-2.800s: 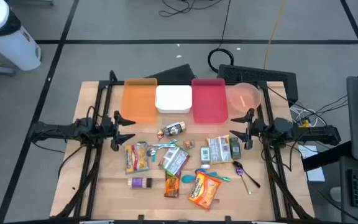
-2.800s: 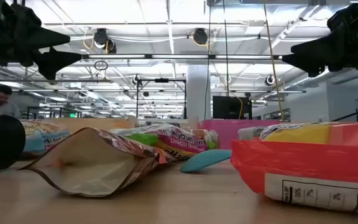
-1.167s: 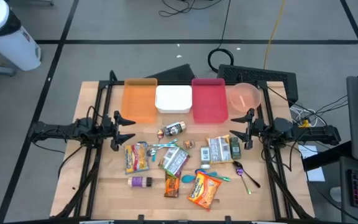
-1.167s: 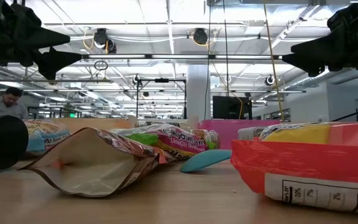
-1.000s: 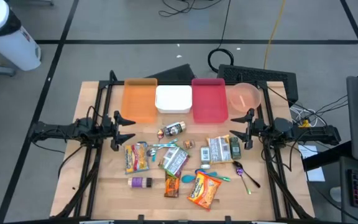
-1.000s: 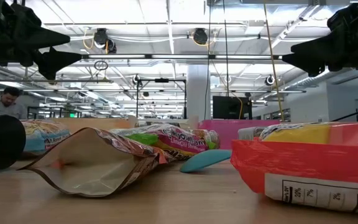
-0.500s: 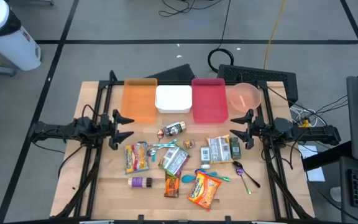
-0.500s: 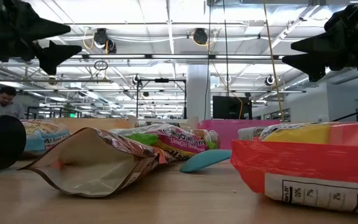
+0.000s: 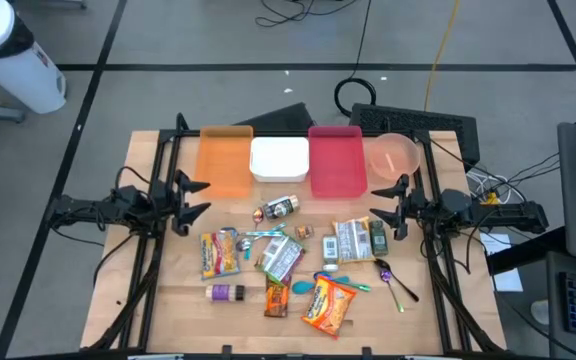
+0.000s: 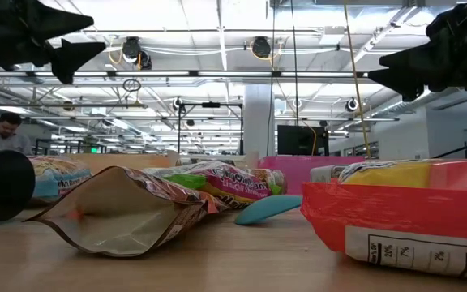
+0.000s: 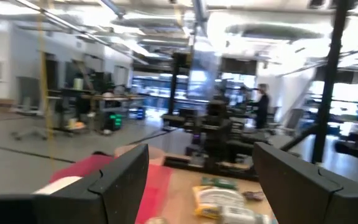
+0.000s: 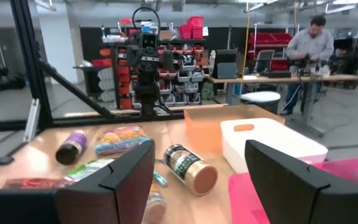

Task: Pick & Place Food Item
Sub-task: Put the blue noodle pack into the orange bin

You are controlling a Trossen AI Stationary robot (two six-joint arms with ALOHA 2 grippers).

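Note:
Food items lie scattered on the wooden table: an orange chip bag, a silvery snack bag, a yellow-blue bag, a jar on its side and a pale packet. My left gripper hovers open at the table's left side, above the table and left of the jar. My right gripper hovers open at the right side, above the pale packet's far end. In the wrist views, my left gripper and my right gripper have nothing between their fingers.
Along the far edge stand an orange bin, a white bin, a pink bin and a pink bowl. A purple bottle, a candy bar and spoons lie among the food. A person works at a bench beyond the table.
My left gripper has tipped its fingers upward; in the low view they stand higher than before, and from above they have drawn back a little toward the table's left edge. It stays open. The food items have not moved.

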